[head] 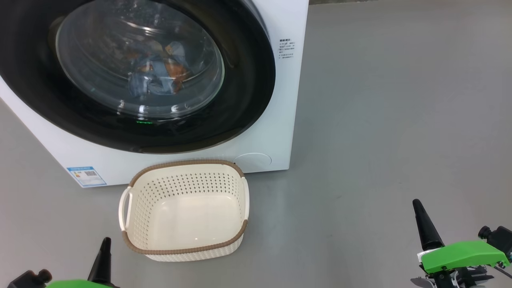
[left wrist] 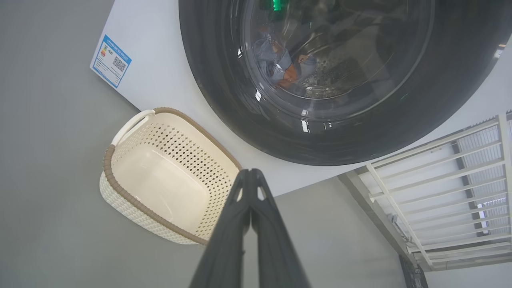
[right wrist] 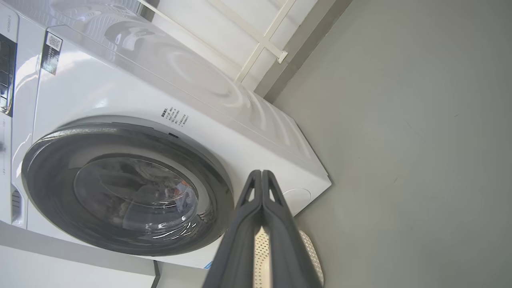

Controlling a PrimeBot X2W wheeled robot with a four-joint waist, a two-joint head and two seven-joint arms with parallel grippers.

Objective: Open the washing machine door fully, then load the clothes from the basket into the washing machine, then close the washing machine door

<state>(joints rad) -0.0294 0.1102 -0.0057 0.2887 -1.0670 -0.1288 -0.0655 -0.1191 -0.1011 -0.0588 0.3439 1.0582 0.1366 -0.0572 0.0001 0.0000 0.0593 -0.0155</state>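
The white washing machine stands ahead with its black-rimmed round door shut flat against the front. Behind the glass bowl lie the blue and orange-brown clothes, inside the drum. On the floor in front sits the cream perforated basket, with nothing in it. My left gripper is at the lower left, just left of the basket, shut and holding nothing. My right gripper is at the lower right, well away from the basket, also shut and holding nothing. Through the door glass the clothes show in the left wrist view too.
Grey floor spreads wide to the right of the machine. A blue label sticker is on the machine's lower left front. A white railing and a wall stand behind the machine.
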